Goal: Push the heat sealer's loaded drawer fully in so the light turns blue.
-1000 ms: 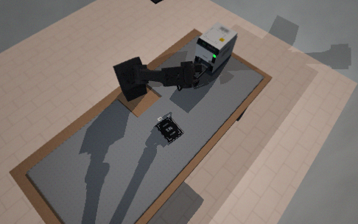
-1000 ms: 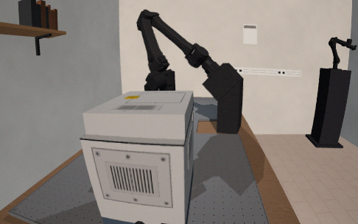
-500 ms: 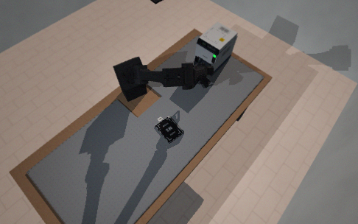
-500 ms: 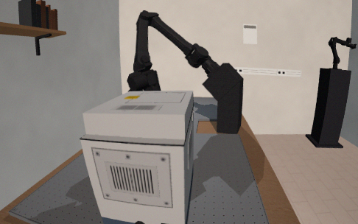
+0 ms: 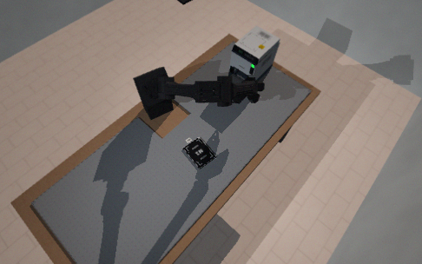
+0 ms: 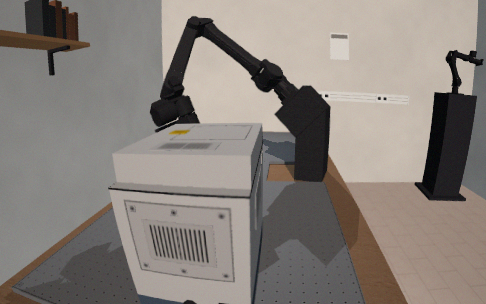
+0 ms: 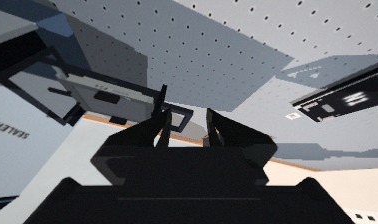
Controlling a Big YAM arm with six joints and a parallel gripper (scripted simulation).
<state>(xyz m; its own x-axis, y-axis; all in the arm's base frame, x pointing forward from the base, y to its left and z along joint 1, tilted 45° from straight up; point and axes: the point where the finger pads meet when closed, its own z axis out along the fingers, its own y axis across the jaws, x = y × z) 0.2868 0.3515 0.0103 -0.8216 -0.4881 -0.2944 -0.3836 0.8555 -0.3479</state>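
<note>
the hand (image 7: 187,122) sits close before the drawer (image 7: 108,92); the black plate (image 5: 199,152) lies well apart.

The arm (image 6: 233,52) rises steeply from its base, bends sharply at the elbow, and angles down to the wrist. The gripper (image 7: 187,122) points back towards the base, fingers half-parted with nothing between the jaws.

1. Through the wrist camera I read "SEALER", upside down, on the heat sealer's (image 7: 11,150) white face, far to one side of my half-closed jaws.
2. The dark plate (image 7: 341,97) beyond the jaws on the other side carries white marks I cannot read.
3. The sealer's yellow top sticker (image 6: 179,132) and grey label are too blurred to read.
4. The wall sign (image 6: 339,46) is illegible.
</note>
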